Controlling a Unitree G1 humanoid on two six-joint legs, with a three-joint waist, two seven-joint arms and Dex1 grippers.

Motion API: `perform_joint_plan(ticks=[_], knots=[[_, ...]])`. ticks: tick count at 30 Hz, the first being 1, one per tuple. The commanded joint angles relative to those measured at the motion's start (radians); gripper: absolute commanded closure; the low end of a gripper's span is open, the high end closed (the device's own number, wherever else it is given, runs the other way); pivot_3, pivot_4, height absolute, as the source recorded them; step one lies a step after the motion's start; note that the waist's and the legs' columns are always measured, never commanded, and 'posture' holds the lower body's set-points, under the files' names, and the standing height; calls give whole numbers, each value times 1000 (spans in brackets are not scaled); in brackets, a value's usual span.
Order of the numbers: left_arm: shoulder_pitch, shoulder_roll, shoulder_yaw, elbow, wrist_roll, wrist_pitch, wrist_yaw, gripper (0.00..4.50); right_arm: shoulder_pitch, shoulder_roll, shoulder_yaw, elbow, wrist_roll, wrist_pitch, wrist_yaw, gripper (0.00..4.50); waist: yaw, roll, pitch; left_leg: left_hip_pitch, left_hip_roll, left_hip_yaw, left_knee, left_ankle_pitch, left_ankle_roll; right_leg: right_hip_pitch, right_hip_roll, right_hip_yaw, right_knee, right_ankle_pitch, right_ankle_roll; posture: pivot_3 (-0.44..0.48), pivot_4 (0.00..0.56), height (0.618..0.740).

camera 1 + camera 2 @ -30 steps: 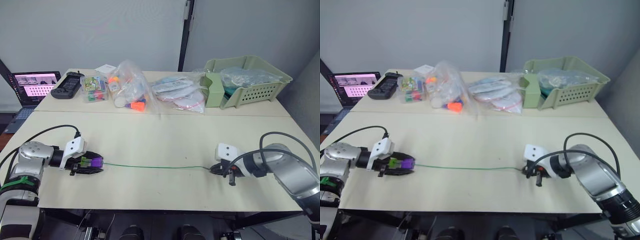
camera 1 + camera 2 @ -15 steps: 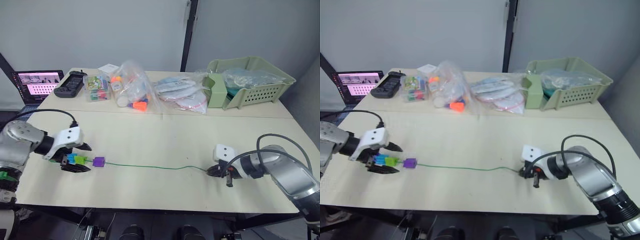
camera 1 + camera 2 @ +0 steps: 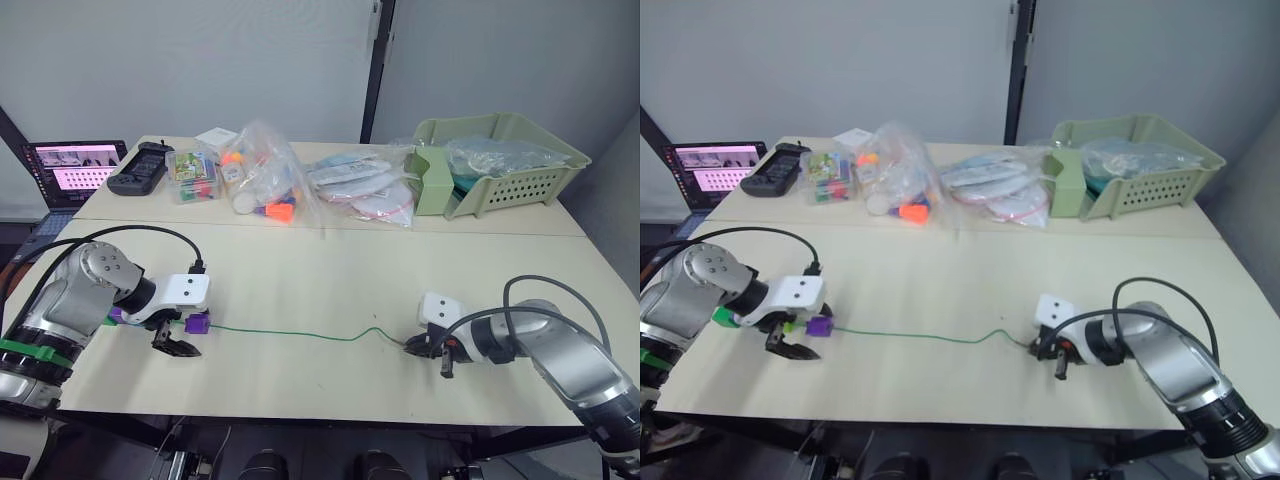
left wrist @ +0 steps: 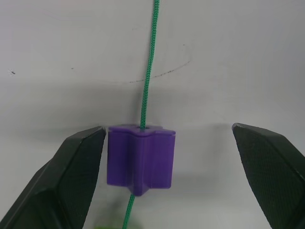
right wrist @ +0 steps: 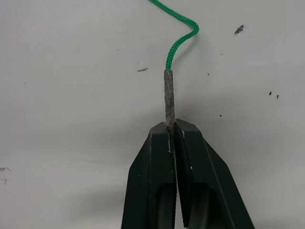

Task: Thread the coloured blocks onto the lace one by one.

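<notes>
On the pale worktop point(image 3: 330, 280) the lace point(image 3: 290, 333) lies stretched across the front, running from the left tool point(image 4: 169, 157) to the right tool point(image 5: 172, 143), with a small kink just before its right end. The left tool is released, its 2 black fingers point(image 4: 76, 167) spread wide either side of a purple block point(image 4: 140, 157) that sits threaded on the lace. One finger is right up against the block's side, the other well apart from it. Behind that block, next to the left arm's wrist, a bit of lime green block point(image 3: 723, 317) and another purple one point(image 3: 116, 314) peek out; I cannot tell how they sit on the cord.

The right tool is clenched on the lace's stiff pale tip point(image 5: 168, 98), the 2 fingers pressed together with the tip poking out beyond them and the green cord curling away from it.

Along the back of the worktop stand a green basket point(image 3: 500, 160), several clear plastic bags point(image 3: 262, 180) of coloured toys, a black controller point(image 3: 138, 168) and an open laptop point(image 3: 68, 172) at the far left.
</notes>
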Motion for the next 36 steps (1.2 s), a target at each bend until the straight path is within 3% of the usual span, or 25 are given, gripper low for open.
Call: perform_joint_plan(ticks=[1, 3, 13, 24, 30, 36], knots=[[-23, 0, -12, 16, 32, -40, -6, 15, 10, -5, -34, -37, 20, 16, -12, 4500, 0, 0, 0, 0, 0, 0, 0, 0, 0, 0, 0, 0, 0, 0, 0, 0, 150, 733], [-26, -1, -18, 24, 42, -53, -9, 15, 14, -7, -36, -42, 23, 19, -16, 4500, 0, 0, 0, 0, 0, 0, 0, 0, 0, 0, 0, 0, 0, 0, 0, 0, 150, 733], [-44, -31, -30, 54, 75, -87, -5, 3083, 23, -16, -41, -53, 36, 17, -24, 4500, 0, 0, 0, 0, 0, 0, 0, 0, 0, 0, 0, 0, 0, 0, 0, 0, 150, 733], [-56, 46, 8, 142, 67, -143, -48, 3119, 11, -66, -43, -9, 12, -33, 2, 4500, -4, 0, 0, 0, 0, 0, 0, 0, 0, 0, 0, 0, 0, 0, 0, 0, 150, 733], [-56, 55, 15, 187, 64, -167, -31, 3119, 1, -191, -79, 163, -47, -177, 57, 4500, 6, 0, 0, 0, 0, 1, 0, 0, 0, 0, -1, 0, 0, 0, 0, 0, 150, 733], [-35, 66, 19, 186, 59, -165, -35, 3119, -31, -233, -108, 319, -79, -334, 103, 4500, -1, 0, 0, 0, 0, 1, 0, 0, 0, 0, 0, 0, 0, 0, 0, 0, 150, 733]])
